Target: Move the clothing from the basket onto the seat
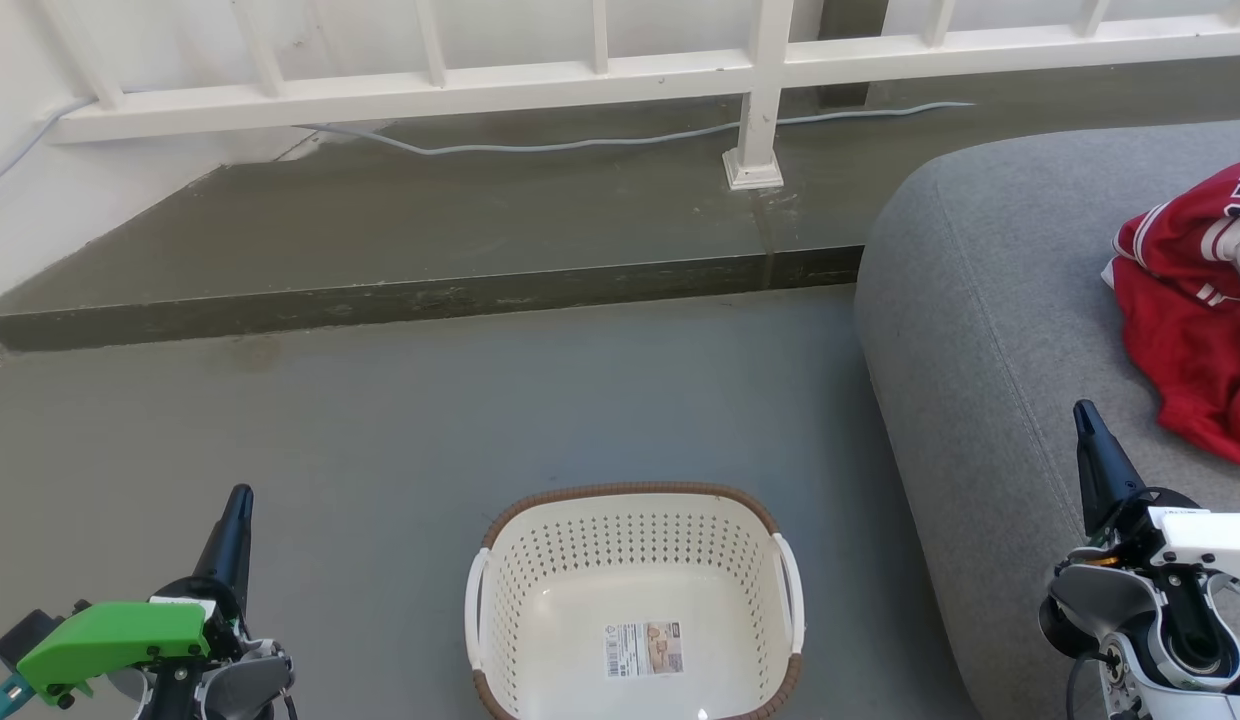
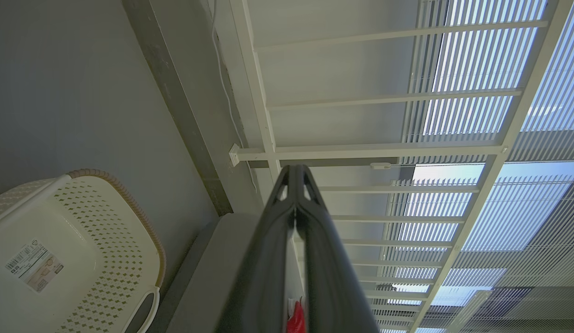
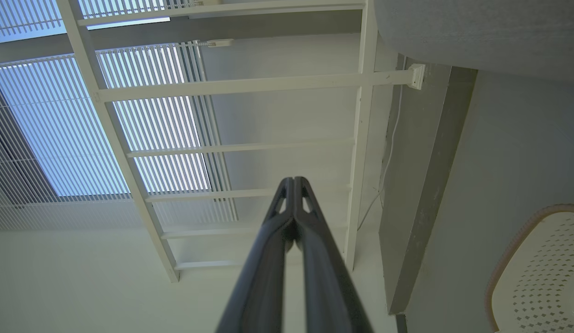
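In the head view the left gripper (image 1: pixel 240 497) stands at 7 o'clock and the right gripper (image 1: pixel 1084 412) at 4 o'clock. Each has its two fingers pressed together, holding nothing. Between them, at 6 o'clock, the basket (image 1: pixel 630 545) sits on the grey floor (image 1: pixel 380 420), and the sticker label (image 1: pixel 644 648) on its bottom is visible. The seat (image 1: pixel 980 330) is at 3 o'clock. The clothing (image 1: pixel 1190 340) lies crumpled on it at the right edge. A white railing (image 1: pixel 500 85) runs across at 12 o'clock.

The grey floor (image 1: pixel 380 420) carries the cream basket (image 1: pixel 630 540), standing upright just beside the seat (image 1: pixel 980 300). The red clothing (image 1: pixel 1195 350) lies crumpled on the seat's grey top, well apart from the basket.
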Robot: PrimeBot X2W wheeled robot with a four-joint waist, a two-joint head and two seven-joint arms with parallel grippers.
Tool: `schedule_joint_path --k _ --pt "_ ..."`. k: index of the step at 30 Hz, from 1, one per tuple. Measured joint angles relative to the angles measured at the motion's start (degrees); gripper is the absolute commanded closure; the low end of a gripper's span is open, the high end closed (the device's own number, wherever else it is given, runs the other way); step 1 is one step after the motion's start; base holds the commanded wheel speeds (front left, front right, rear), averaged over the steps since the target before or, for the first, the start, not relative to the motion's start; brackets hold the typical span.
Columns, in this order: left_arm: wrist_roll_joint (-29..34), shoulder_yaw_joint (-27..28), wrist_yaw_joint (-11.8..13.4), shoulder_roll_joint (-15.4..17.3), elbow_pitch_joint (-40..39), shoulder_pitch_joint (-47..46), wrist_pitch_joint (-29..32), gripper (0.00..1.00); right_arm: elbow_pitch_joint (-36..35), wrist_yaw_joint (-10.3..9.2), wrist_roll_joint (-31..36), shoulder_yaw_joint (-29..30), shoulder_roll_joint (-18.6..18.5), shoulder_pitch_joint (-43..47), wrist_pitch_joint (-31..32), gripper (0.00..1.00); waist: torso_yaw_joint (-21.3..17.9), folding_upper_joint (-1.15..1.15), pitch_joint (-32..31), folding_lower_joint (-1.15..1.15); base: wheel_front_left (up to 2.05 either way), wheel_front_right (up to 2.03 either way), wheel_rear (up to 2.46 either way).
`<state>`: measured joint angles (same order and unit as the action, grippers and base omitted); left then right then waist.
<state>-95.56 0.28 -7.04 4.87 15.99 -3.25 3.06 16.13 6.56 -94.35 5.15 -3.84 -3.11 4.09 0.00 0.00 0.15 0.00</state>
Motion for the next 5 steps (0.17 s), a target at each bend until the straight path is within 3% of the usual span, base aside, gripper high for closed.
schedule_joint_path --k 5 --pt "0.0 0.0 0.0 0.0 0.0 0.0 0.0 1.0 0.0 0.0 0.0 0.0 0.0 0.0 0.0 1.0 0.0 0.0 0.0 0.0 0.0 0.0 0.0"
